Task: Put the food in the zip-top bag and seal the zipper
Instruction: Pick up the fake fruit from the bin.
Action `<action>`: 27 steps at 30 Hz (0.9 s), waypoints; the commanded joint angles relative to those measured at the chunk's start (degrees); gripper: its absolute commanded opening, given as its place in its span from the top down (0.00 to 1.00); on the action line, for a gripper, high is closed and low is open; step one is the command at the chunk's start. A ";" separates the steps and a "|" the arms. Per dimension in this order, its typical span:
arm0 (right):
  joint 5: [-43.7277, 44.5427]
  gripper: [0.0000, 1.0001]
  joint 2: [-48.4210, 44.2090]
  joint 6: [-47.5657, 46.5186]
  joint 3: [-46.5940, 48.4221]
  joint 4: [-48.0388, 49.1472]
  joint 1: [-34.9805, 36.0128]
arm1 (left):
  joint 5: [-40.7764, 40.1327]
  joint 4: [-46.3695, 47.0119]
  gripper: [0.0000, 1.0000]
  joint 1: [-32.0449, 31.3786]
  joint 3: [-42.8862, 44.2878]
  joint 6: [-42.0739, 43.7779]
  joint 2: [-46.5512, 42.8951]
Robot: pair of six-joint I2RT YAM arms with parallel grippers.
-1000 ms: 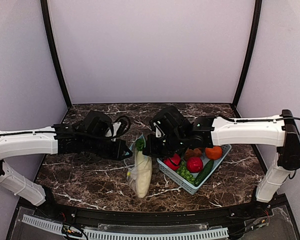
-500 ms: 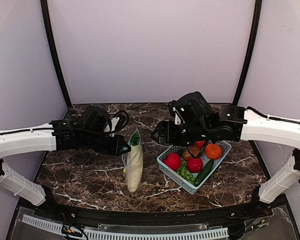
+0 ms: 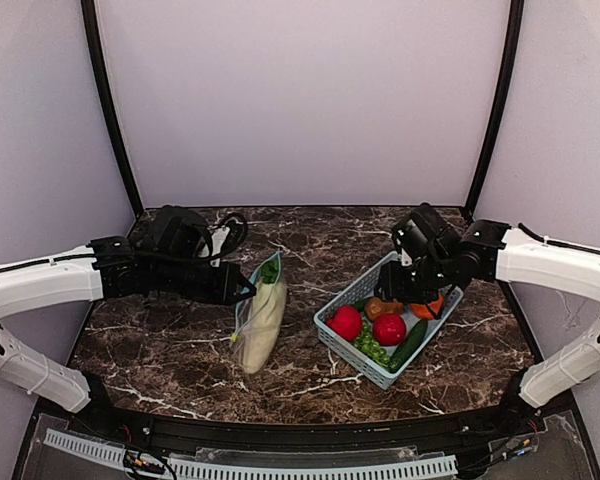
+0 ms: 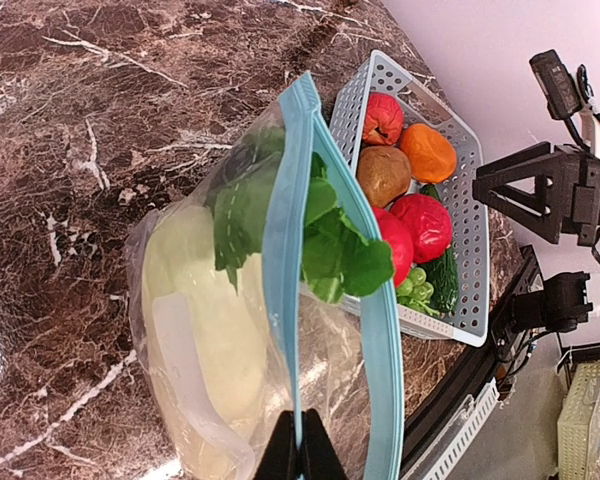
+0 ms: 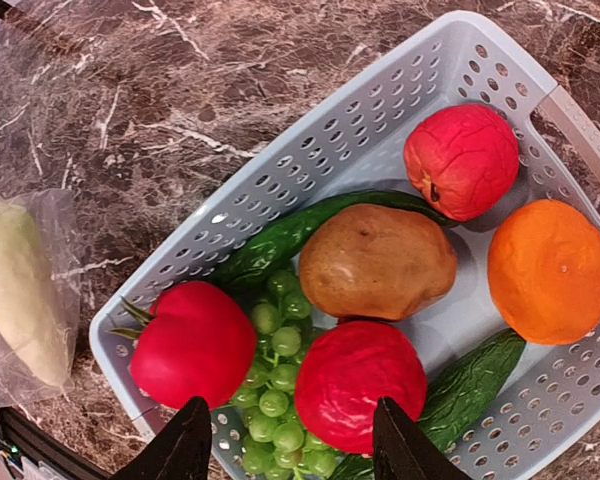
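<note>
Gaping for loading, the zip-top bag (image 4: 210,330) is clamped at its zipper (image 4: 283,250) by the left hand (image 4: 300,455), right hand (image 5: 290,440) parted over food (image 5: 378,262)

High rear camera looks down; close wrist cameras share bag (image 3: 257,318) and basket (image 3: 346,356).

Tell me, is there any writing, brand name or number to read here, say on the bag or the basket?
No readable text in any view.
White label on the zip-top bag: looks blank, no print to make out.
Basket and the food in it: no words, logos or numbers visible.
</note>
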 commanded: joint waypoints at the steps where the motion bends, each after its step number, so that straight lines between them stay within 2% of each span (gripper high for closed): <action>1: -0.46 0.46 2.17 -3.39 -0.93 -0.49 -3.09 | 1.14 -0.51 0.99 0.50 -0.82 0.40 -1.37; 6: -1.67 0.47 6.20 -4.11 -0.34 -0.55 -6.91 | 1.15 -0.57 0.99 0.60 -1.03 0.00 -1.40; 11: -4.86 0.42 8.39 -2.44 -1.00 1.61 -7.47 | 0.88 -0.32 0.99 0.62 -1.97 -0.68 -2.19; 19: -5.64 0.25 7.49 -1.05 -4.47 1.15 -5.12 | 0.79 0.04 0.99 0.70 -3.07 -0.96 -3.12; 27: -4.67 0.20 8.97 0.11 -4.38 1.18 -1.85 | 1.29 0.24 0.99 0.79 -3.10 -0.84 -2.95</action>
